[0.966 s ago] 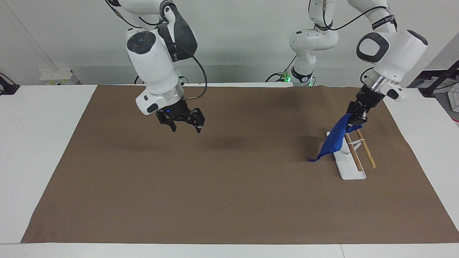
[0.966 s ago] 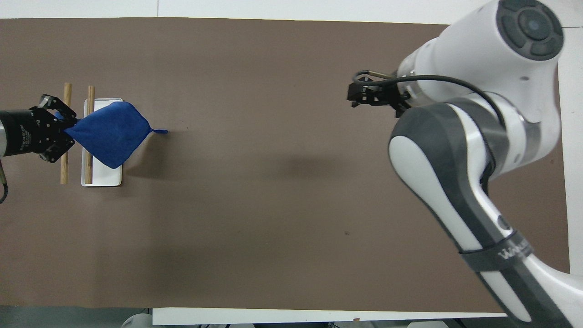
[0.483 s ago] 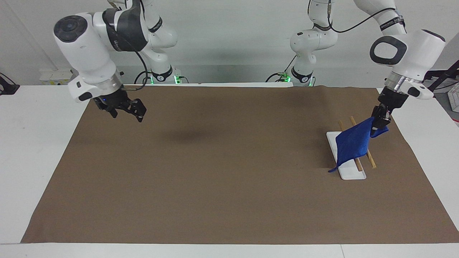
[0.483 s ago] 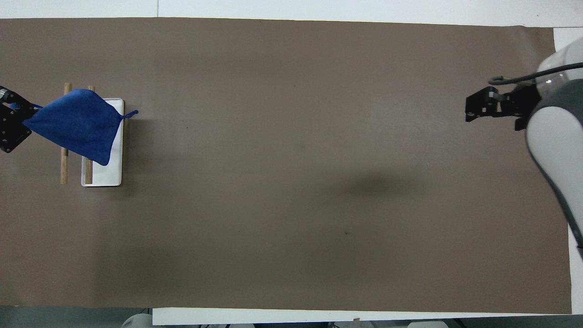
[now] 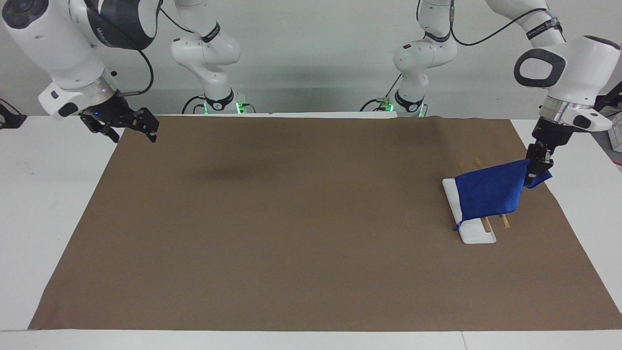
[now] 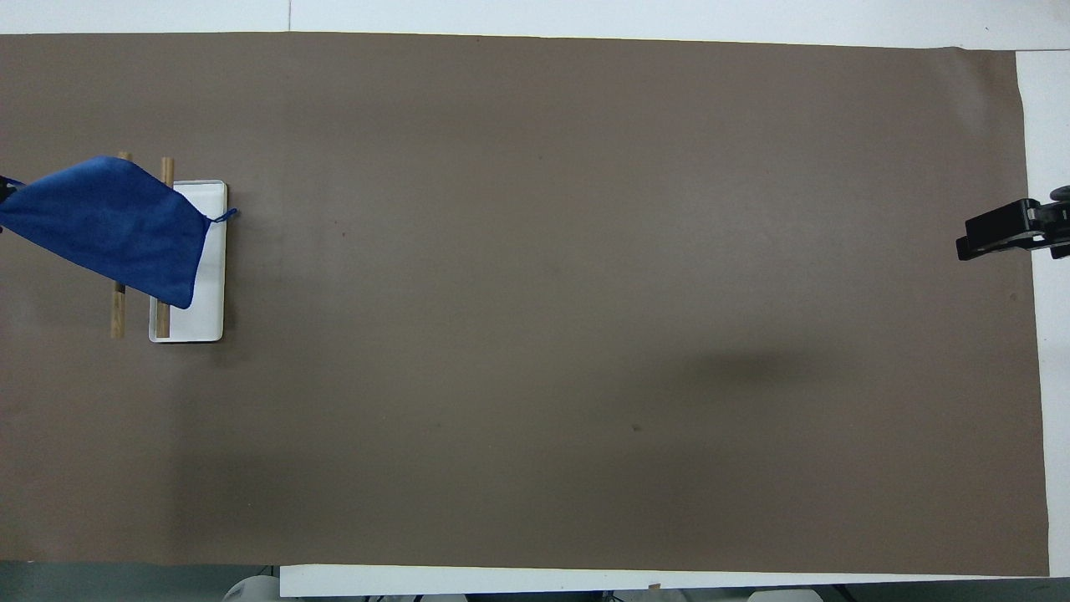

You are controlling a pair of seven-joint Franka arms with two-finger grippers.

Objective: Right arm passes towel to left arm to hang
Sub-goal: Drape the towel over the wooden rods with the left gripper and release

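The blue towel (image 5: 491, 194) hangs from one corner in my left gripper (image 5: 534, 169), which is shut on it, up over the mat beside the rack toward the left arm's end. The cloth spreads across the rack's two wooden rods (image 5: 504, 221) and part of its white base (image 5: 476, 236); its string tail (image 5: 457, 226) dangles at the low corner. I cannot tell whether it rests on the rods. In the overhead view the towel (image 6: 109, 221) covers much of the rods (image 6: 118, 313); the left gripper is just in that view, at its very edge. My right gripper (image 5: 133, 135) is open and empty over the mat's edge at the right arm's end, also in the overhead view (image 6: 995, 238).
A brown mat (image 5: 291, 233) covers most of the white table (image 5: 48, 204). The rack's white base (image 6: 205, 322) stands on the mat toward the left arm's end.
My left gripper has carried the towel across the rack toward the left arm's end, spreading it over the rods. My right gripper has drawn back, empty, to the mat's edge at its own end.
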